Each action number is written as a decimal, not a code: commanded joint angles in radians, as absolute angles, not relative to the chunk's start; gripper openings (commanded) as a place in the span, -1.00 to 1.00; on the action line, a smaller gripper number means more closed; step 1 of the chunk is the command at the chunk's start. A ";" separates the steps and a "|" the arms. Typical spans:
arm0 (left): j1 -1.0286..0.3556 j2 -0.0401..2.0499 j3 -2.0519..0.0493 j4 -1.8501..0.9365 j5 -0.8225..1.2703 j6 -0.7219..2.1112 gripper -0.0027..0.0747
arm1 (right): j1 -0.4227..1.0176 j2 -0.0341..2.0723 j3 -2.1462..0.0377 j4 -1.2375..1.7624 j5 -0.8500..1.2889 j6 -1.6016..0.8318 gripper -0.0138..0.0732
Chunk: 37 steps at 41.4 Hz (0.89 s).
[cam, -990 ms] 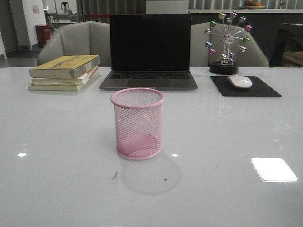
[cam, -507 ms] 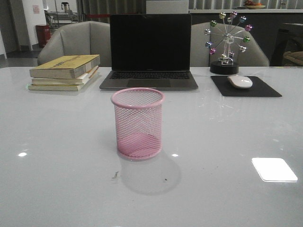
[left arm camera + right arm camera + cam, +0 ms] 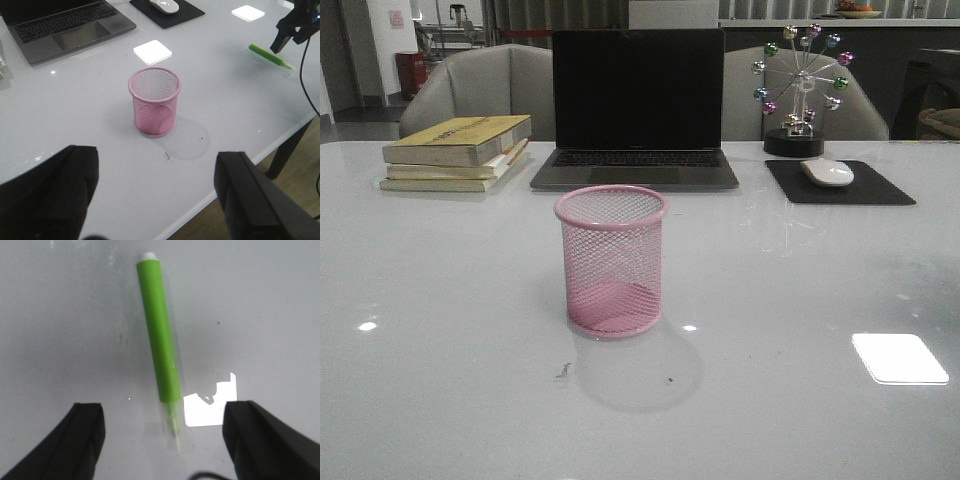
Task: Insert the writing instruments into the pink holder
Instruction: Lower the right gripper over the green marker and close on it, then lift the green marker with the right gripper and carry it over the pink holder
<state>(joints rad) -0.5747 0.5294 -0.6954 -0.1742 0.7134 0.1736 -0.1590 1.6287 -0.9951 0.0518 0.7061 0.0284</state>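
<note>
The pink holder [image 3: 611,260] stands upright in the middle of the white table, and nothing shows inside it. It is also in the left wrist view [image 3: 154,101], ahead of my left gripper [image 3: 157,156], which hangs open above the table's near edge, holding nothing. The lime green marker [image 3: 161,335] lies flat on the table, white end pointing away. My right gripper [image 3: 165,412] is open above it, one finger on each side, not touching. From the left wrist the green marker [image 3: 270,56] shows far to the cup's right, under the right arm [image 3: 299,22]. The magenta marker is out of view.
At the back of the table are a laptop [image 3: 635,100], a stack of books [image 3: 455,152], a mouse on a black pad [image 3: 827,172] and a ferris-wheel ornament [image 3: 800,85]. The table edge [image 3: 240,175] runs close under my left gripper. Bright light patches reflect off the tabletop.
</note>
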 commanded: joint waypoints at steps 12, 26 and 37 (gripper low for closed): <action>-0.582 0.539 -0.725 -0.191 0.628 0.178 0.29 | -0.163 1.800 -1.226 0.071 0.713 -0.027 0.68; -0.582 0.539 -0.725 -0.191 0.628 0.178 0.24 | -0.163 1.906 -1.312 0.071 0.769 -0.060 0.68; -0.582 0.539 -0.725 -0.191 0.628 0.178 0.24 | -0.163 1.912 -1.312 0.071 0.770 -0.060 0.20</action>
<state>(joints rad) -0.5747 0.5294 -0.6954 -0.1742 0.7134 0.1780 -0.1590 1.9594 -1.2832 0.0657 0.7717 -0.0445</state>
